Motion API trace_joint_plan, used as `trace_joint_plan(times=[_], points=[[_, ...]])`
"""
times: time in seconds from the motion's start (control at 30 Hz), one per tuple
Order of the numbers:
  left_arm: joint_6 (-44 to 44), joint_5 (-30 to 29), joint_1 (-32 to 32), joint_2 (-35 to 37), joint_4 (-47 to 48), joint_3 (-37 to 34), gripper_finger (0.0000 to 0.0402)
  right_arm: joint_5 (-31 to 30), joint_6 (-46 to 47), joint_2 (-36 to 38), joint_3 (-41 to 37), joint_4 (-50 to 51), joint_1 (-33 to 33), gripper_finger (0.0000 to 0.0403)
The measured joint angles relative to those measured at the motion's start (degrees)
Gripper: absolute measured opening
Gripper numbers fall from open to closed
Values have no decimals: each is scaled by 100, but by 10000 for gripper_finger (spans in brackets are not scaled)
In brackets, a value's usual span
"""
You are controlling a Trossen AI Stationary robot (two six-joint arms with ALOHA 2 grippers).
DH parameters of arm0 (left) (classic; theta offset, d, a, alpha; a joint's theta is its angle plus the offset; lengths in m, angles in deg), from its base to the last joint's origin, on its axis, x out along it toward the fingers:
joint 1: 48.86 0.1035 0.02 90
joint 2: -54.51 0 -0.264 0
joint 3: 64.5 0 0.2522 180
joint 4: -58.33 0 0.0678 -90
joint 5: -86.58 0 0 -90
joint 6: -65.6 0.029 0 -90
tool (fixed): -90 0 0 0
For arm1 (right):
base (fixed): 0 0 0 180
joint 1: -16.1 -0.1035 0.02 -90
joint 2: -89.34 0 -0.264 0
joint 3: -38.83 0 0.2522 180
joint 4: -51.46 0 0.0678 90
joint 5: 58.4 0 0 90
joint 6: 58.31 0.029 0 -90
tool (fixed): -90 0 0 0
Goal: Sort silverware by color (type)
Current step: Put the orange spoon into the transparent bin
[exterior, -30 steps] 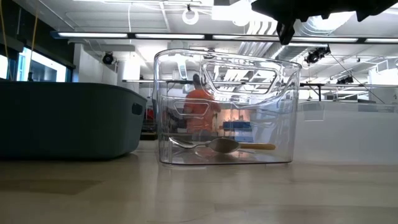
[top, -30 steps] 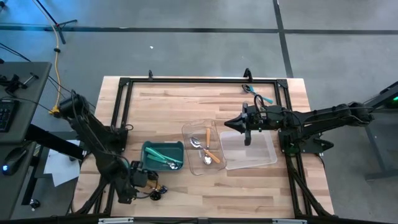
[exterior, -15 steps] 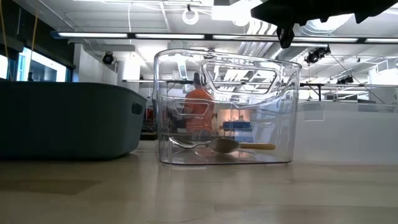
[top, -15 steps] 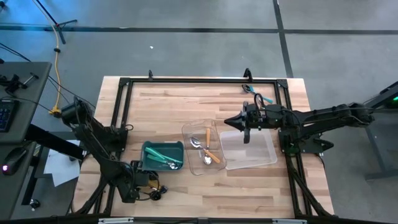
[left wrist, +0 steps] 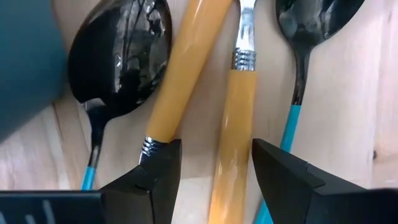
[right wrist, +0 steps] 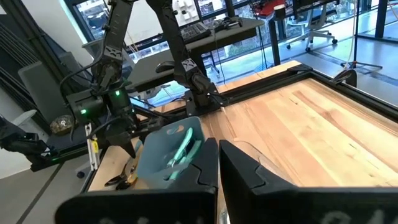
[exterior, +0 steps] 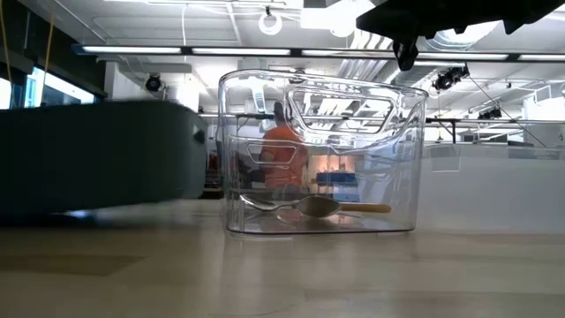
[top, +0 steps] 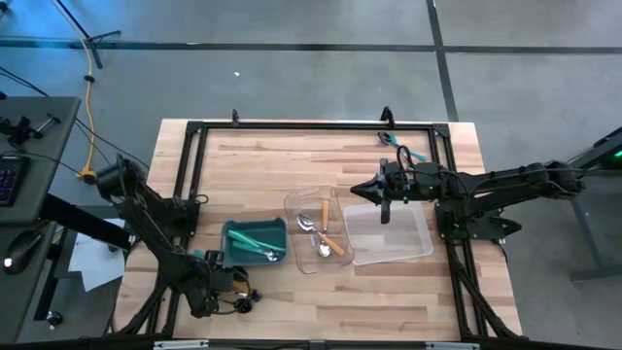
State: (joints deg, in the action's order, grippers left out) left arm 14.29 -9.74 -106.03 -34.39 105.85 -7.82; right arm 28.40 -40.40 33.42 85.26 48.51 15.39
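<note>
A small pile of silverware [top: 243, 299] lies near the table's near edge. The left wrist view shows two orange-handled pieces [left wrist: 233, 155] and two black spoons [left wrist: 121, 56] with teal handles flat on the wood. My left gripper [left wrist: 214, 149] is open and low over them, one finger on each side of an orange handle. Teal-handled pieces lie in the teal bin [top: 255, 241]. Orange-handled spoons [top: 326, 238] lie in a clear tray [exterior: 318, 159]. My right gripper [top: 367, 190] is shut and empty, hovering above a second clear tray [top: 389, 233]. My left gripper comes from above with its fingers [left wrist: 152, 180] astride one orange handle [left wrist: 231, 124], which lies flat on the table. I cannot tell whether the fingers touch it. One finger sits over the metal collar [left wrist: 152, 146] of the other orange handle.
A few teal-handled utensils [top: 403, 148] lie at the table's far right corner. A black frame [top: 311, 126] runs around the table's edges. The teal bin's wall [left wrist: 25, 62] stands close beside my left gripper. Bare wood lies at the far left.
My left arm has sunk a little toward the pile at the near edge. In the low view the teal bin, sharp before, now shows blurred and shifted, with its bottom edge raised.
</note>
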Motion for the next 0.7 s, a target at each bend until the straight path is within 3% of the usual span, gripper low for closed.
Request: trace_joint_plan(times=[0.4, 0.7], points=[[-90, -22, 0, -35, 93, 4, 183, 0, 1, 0, -2, -2, 0, 0], [0, 50, 9, -22, 147, 2, 112, 0, 2, 0, -2, -4, 0, 0]])
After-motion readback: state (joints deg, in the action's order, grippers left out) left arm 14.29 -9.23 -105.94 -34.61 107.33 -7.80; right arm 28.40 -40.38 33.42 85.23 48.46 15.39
